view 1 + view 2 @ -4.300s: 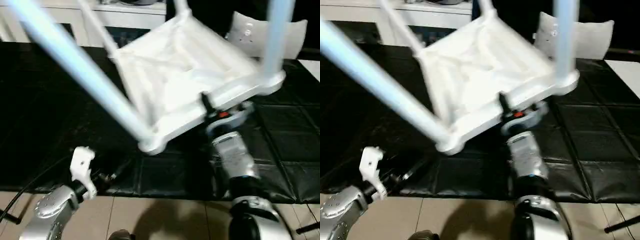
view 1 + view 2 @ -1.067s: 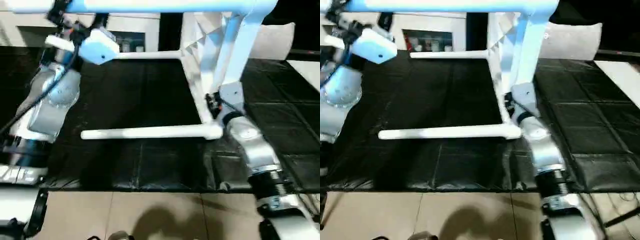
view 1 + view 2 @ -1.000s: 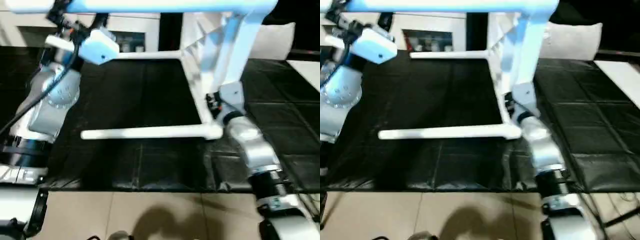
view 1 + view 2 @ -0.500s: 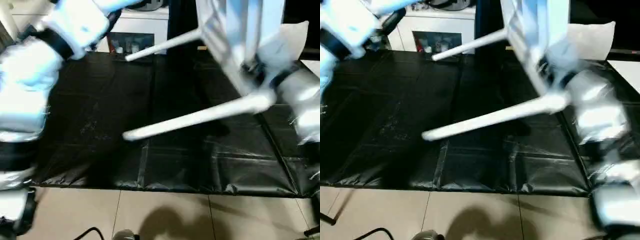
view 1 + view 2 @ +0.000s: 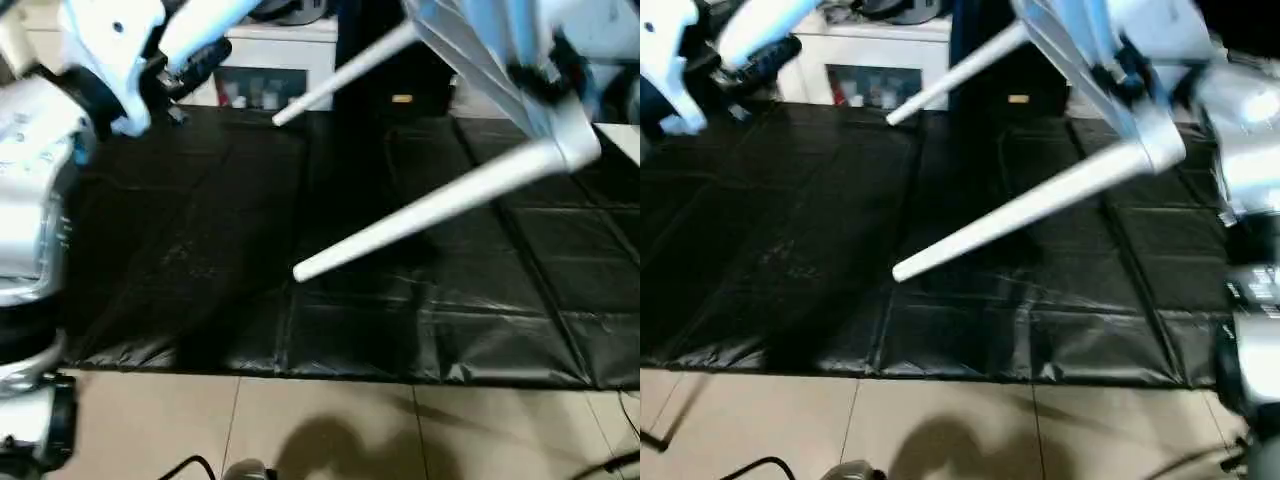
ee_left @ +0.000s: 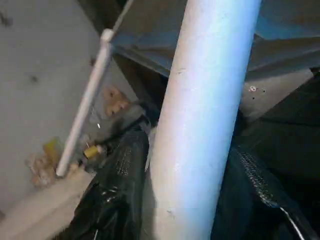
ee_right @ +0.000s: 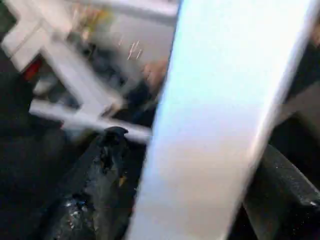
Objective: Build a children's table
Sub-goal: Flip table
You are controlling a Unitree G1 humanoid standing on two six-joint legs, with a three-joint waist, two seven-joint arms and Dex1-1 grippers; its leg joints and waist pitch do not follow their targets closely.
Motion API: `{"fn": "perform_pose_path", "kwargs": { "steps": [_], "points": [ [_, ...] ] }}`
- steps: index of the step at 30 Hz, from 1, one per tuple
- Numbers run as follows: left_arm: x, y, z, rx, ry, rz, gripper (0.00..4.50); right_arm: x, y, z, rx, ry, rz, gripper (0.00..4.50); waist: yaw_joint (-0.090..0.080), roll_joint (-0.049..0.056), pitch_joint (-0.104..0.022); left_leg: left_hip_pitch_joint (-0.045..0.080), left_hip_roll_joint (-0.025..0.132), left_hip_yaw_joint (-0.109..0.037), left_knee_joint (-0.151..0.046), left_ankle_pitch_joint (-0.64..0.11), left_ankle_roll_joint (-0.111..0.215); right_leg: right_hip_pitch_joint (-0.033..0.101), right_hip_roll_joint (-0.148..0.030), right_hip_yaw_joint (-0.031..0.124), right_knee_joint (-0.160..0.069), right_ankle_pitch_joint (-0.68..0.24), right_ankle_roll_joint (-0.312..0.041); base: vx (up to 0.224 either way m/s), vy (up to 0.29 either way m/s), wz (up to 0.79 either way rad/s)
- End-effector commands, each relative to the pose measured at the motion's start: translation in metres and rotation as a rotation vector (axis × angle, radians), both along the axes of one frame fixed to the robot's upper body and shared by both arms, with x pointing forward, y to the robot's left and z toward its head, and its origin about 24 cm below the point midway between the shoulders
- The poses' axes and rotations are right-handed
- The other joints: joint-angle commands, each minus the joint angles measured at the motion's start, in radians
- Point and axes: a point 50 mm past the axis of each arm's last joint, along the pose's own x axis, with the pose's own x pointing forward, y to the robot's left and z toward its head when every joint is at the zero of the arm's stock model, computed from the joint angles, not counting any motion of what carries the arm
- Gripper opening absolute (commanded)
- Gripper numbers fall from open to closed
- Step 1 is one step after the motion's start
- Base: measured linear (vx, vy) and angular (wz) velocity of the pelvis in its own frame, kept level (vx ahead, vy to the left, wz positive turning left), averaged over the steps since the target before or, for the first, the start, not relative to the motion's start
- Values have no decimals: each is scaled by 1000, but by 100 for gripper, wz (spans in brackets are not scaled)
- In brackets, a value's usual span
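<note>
Left eye view: at least three table legs (image 5: 440, 205) visible.

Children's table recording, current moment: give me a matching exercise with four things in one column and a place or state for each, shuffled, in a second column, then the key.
Things:
1. children's table
2. black mat
3. left gripper
4. white cabinet

Places or states:
A. spread over a table top, with floor tiles below its near edge
B. stands at the far side behind the mat, small items behind its glass
C. held tilted in the air, legs slanting out over the mat
D. one black finger on each side of a white table leg

Pairs: 1-C, 2-A, 3-D, 4-B
</note>
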Motion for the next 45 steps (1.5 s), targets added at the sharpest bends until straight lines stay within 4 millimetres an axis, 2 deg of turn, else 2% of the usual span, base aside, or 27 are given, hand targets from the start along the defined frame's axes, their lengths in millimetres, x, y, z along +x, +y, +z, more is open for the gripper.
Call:
{"fn": "perform_pose_path", "kwargs": {
  "steps": [1, 3, 4, 5, 6, 7, 9, 11, 14, 16, 17, 18, 19, 20, 22, 23, 24, 25, 28, 31, 32, 35, 37, 39, 41, 44, 45],
  "points": [
    [9, -6, -16, -133, 118, -36, 183, -6, 29, 10, 1, -108, 162, 378, -9, -23, -51, 18, 31, -11, -63, -332, -10, 19, -50, 29, -104, -434, -133, 0, 0, 0],
    [9, -5, -17, -129, 123, -40, 183, -15, 35, 28, 84, -245, 230, 400, -10, -19, -56, 14, 32, -13, -66, -316, -6, 23, -47, 28, -98, -373, -143, 0, 0, 0],
    [9, -5, -17, -129, 123, -40, 183, -15, 35, 28, 84, -245, 230, 410, -10, -20, -57, 14, 33, -13, -66, -315, -4, 22, -46, 28, -96, -352, -147, 0, 0, 0],
    [10, -5, -17, -118, 115, -39, 183, -27, 38, 42, 160, -358, 306, 416, -12, -20, -57, 10, 34, -14, -68, -306, 4, 24, -46, 29, -93, -317, -153, 0, 0, 0],
    [10, -5, -18, -115, 114, -36, 182, -29, 38, 43, 175, -373, 320, 422, -12, -20, -58, 10, 35, -13, -68, -293, 9, 26, -46, 30, -91, -293, -157, 0, 0, 0],
    [10, -4, -18, -111, 112, -33, 180, -32, 38, 46, 199, -398, 343, 431, -7, -18, -64, 14, 38, -11, -64, -258, 17, 25, -45, 32, -85, -223, -177, 0, 0, 0],
    [10, -2, -21, -108, 107, -21, 177, -43, 41, 44, 284, -438, 440, 448, -3, -14, -68, 15, 39, -9, -61, -208, 34, 30, -41, 31, -75, -115, -206, 0, 0, 0],
    [10, 2, -24, -91, 105, 1, 174, -44, 44, 32, 338, -399, 478, 450, -3, -14, -67, 5, 38, -10, -61, -149, 57, 38, -40, 29, -66, -19, -220, 0, 0, 0],
    [7, 3, -28, -44, 72, -39, 171, -43, 47, 3, 420, -325, 455, 450, -6, -13, -65, 7, 37, -11, -67, -174, 43, 40, -43, 28, -74, -63, -213, 0, 0, 0],
    [5, 5, -31, -47, 77, -33, 170, -43, 47, -14, 478, -288, 426, 450, -8, -15, -62, 10, 38, -12, -73, -223, 13, 38, -46, 29, -82, -152, -197, 0, 0, 0],
    [4, 7, -35, -48, 82, -20, 167, -45, 45, -33, 544, -254, 397, 450, -7, -12, -59, 13, 40, -11, -78, -251, -1, 34, -48, 32, -87, -193, -181, 0, 0, 0],
    [4, 7, -35, -48, 82, -19, 167, -45, 45, -34, 546, -253, 396, 450, -10, -12, -60, 12, 39, -13, -78, -263, -8, 34, -48, 31, -87, -210, -175, 0, 0, 0],
    [3, 9, -38, -47, 87, -7, 165, -46, 42, -51, 595, -209, 372, 450, -11, -11, -61, 16, 39, -14, -80, -289, -17, 33, -47, 30, -90, -244, -166, 0, 0, 0],
    [1, 11, -41, -47, 91, -2, 164, -48, 40, -67, 627, -168, 348, 450, -9, -12, -60, 18, 39, -13, -80, -293, -17, 31, -47, 32, -94, -250, -160, 0, 0, 0],
    [-1, 15, -46, -34, 86, 8, 163, -54, 35, -97, 682, -80, 299, 450, -8, -5, -55, 18, 41, -17, -87, -332, -23, 28, -48, 33, -100, -288, -141, 0, 0, 0],
    [-2, 17, -48, -33, 81, 14, 162, -58, 32, -110, 724, -47, 271, 450, -11, -8, -56, 18, 41, -18, -89, -343, -27, 29, -47, 33, -101, -292, -136, 0, 0, 0],
    [-2, 18, -48, -33, 80, 15, 161, -59, 31, -112, 733, -42, 265, 450, -10, -2, -58, 18, 40, -20, -90, -341, -29, 29, -48, 34, -99, -280, -139, 0, 0, 0],
    [-4, 19, -52, -19, 80, 6, 160, -62, 24, -129, 781, -5, 195, 450, -14, -4, -58, 16, 40, -20, -91, -341, -30, 30, -46, 33, -98, -264, -145, 0, 0, 0],
    [-9, 22, -57, -8, 78, -15, 159, -65, 5, -155, 883, 42, 28, 450, -15, -3, -56, 19, 39, -18, -92, -349, -30, 26, -47, 35, -103, -284, -143, 0, 0, 0],
    [-11, 24, -59, 0, 84, -20, 157, -64, -4, -167, 910, 84, -38, 450, -18, -4, -55, 21, 38, -18, -92, -361, -33, 24, -47, 34, -102, -295, -139, 0, 0, 0],
    [-12, 24, -60, 13, 92, -27, 156, -61, -4, -171, 908, 112, -49, 450, -18, 2, -54, 21, 38, -19, -92, -365, -34, 23, -46, 34, -102, -298, -138, 0, 0, 0],
    [-13, 24, -61, 24, 99, -41, 156, -46, -5, -181, 920, 230, -89, 450, -31, -1, -54, 22, 35, -21, -91, -395, -41, 24, -47, 32, -104, -333, -145, 0, 0, 0],
    [-13, 24, -61, 31, 98, -46, 156, -36, -2, -182, 931, 274, -59, 450, -32, -2, -55, 20, 36, -20, -89, -381, -36, 25, -49, 33, -103, -313, -155, 0, 0, 0],
    [-14, 24, -62, 37, 96, -59, 156, -21, 9, -184, 939, 361, 17, 450, -33, -11, -55, 17, 37, -19, -88, -361, -25, 28, -50, 33, -100, -292, -170, 0, 0, 0],
    [-15, 24, -62, 43, 101, -65, 156, -13, 14, -187, 932, 410, 36, 450, -31, -4, -59, 17, 39, -16, -84, -321, -17, 29, -52, 34, -93, -241, -197, 0, 0, 0],
    [-17, 24, -64, 49, 115, -78, 156, -6, 18, -190, 918, 448, 38, 450, -29, -1, -61, 17, 38, -13, -82, -279, -10, 33, -50, 32, -89, -179, -222, 0, 0, 0],
    [-19, 22, -67, 60, 134, -100, 156, 5, 27, -187, 929, 493, 73, 450, -22, 3, -63, 22, 40, -10, -79, -253, -5, 32, -50, 33, -87, -136, -229, 0, 0, 0]
  ]
}}
